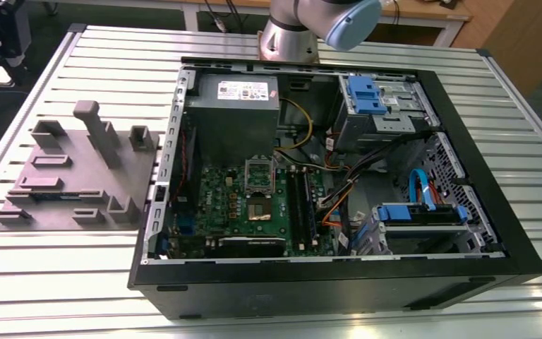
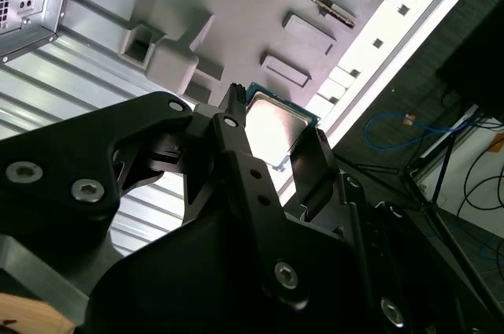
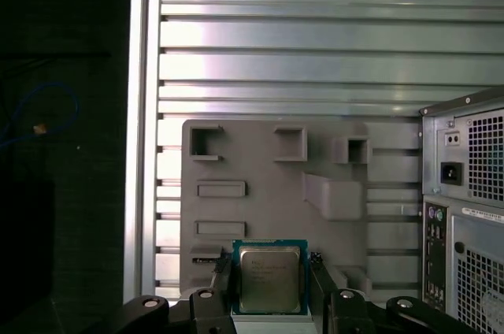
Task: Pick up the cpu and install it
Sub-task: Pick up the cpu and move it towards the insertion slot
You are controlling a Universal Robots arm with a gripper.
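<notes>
Exterior view: open computer case beside the grey fixture plate on the counter. Second wrist view — tool clamped on the cpu at the plate's edge. First wrist view: cpu at the opposite edge.

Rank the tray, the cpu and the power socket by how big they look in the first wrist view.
1. tray: largest by far.
2. cpu: it seems nearer the camera than the tray, so it probably looks bigger than it is.
3. power socket: smallest.
</notes>
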